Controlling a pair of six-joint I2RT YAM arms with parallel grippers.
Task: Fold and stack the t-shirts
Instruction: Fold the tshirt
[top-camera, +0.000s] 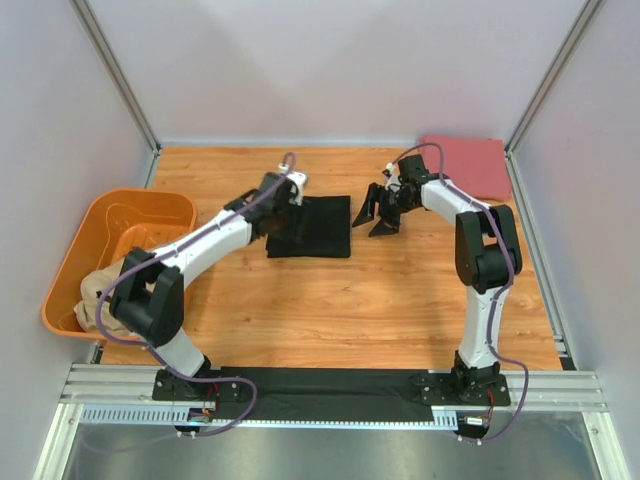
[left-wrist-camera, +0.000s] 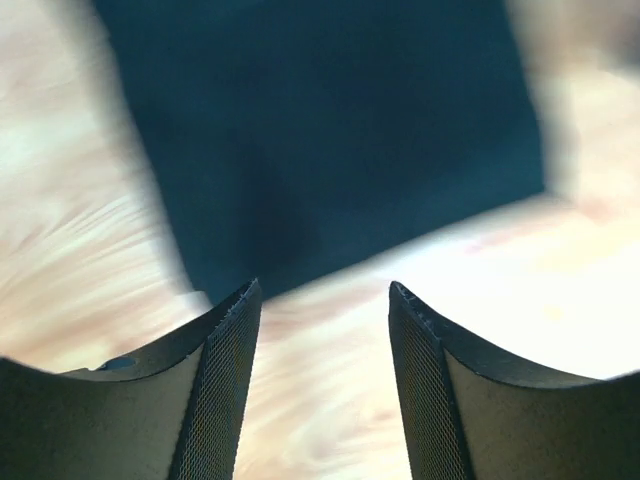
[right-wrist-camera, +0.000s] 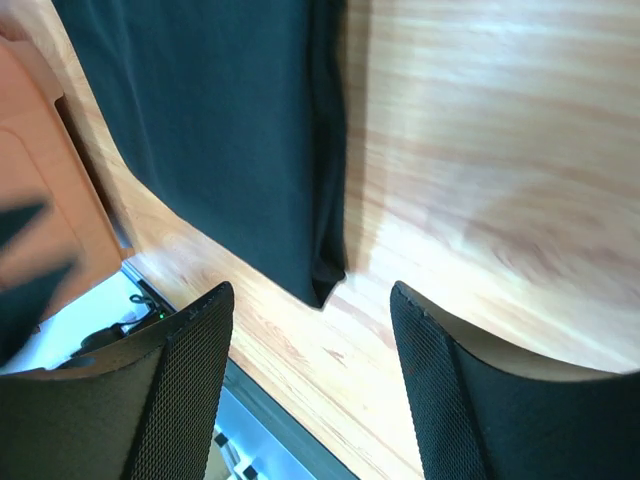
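Observation:
The black t-shirt (top-camera: 315, 226) lies folded into a rectangle at the middle back of the table; it also shows in the left wrist view (left-wrist-camera: 330, 130) and the right wrist view (right-wrist-camera: 220, 130). My left gripper (top-camera: 283, 200) is open and empty at the shirt's left edge. My right gripper (top-camera: 378, 215) is open and empty just right of the shirt, apart from it. The pinkish-red t-shirt (top-camera: 470, 163) lies folded at the back right corner. The tan t-shirt (top-camera: 98, 295) is bunched in the orange tub.
The orange plastic tub (top-camera: 130, 215) stands at the left edge of the wooden table (top-camera: 340, 310). White enclosure walls ring the table. A black mat (top-camera: 330, 385) lies between the arm bases at the front.

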